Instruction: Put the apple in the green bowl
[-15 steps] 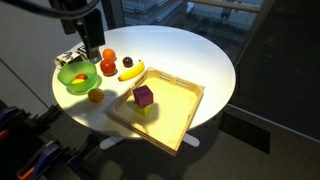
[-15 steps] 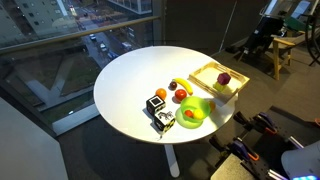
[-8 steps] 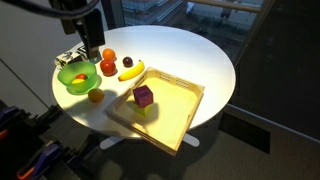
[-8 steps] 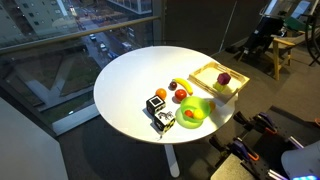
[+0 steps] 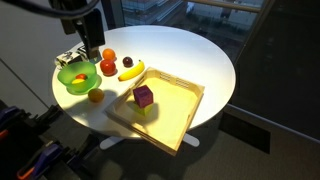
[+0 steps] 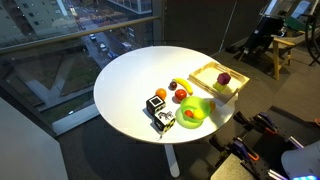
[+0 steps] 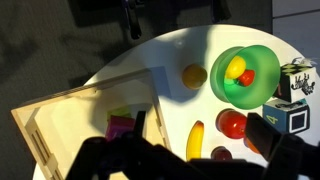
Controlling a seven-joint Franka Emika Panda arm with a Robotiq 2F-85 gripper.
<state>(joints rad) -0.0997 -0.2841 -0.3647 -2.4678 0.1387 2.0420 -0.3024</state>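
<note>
In an exterior view the end effector [image 5: 91, 48] hangs with jaws apart and empty near the apple [image 5: 108, 68], which sits on the tabletop [image 5: 190, 50] just beside the bowl [image 5: 65, 72]. In an exterior view the fruits by the bowl [image 6: 203, 108] are clear enough to tell apart. The wrist view shows the apple [image 7: 232, 124] near the bowl [image 7: 265, 65], not in it. Grasp, lift and drop all remain.
</note>
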